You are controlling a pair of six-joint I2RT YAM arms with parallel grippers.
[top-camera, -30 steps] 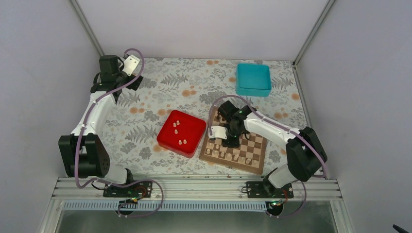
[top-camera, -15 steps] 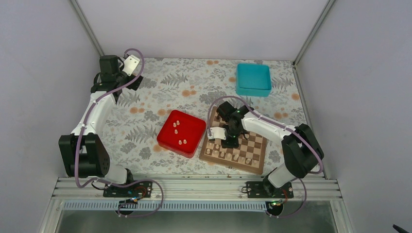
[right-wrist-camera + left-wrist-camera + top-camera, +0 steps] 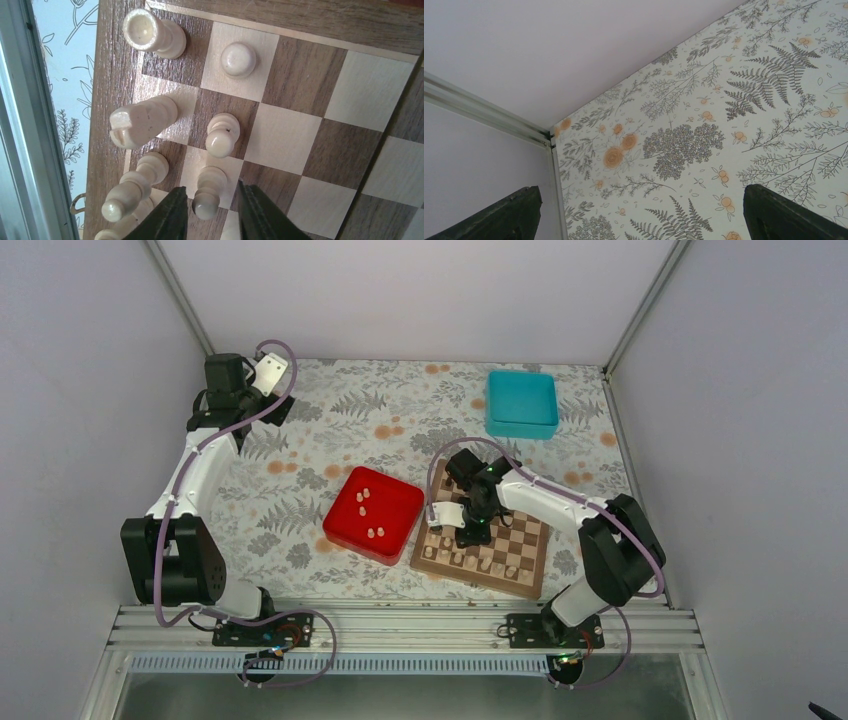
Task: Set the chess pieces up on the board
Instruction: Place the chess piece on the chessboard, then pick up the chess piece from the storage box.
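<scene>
Right hand [image 3: 210,189] is slightly spread, straddling an upright pawn [image 3: 207,198] on the board [image 3: 320,30], pawn axis parallel to the fingers with gaps both sides; left hand [image 3: 639,210] spread wide, well apart.

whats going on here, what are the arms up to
The robot is setting up chess pieces. The right gripper is down over the near-left part of the board, its fingers either side of a standing pale pawn; whether it grips the pawn is unclear. Other pale pieces already stand nearby on the board, and a few more lie in the red tray. The left gripper hangs open over the table's far-left corner, holding nothing.
</scene>
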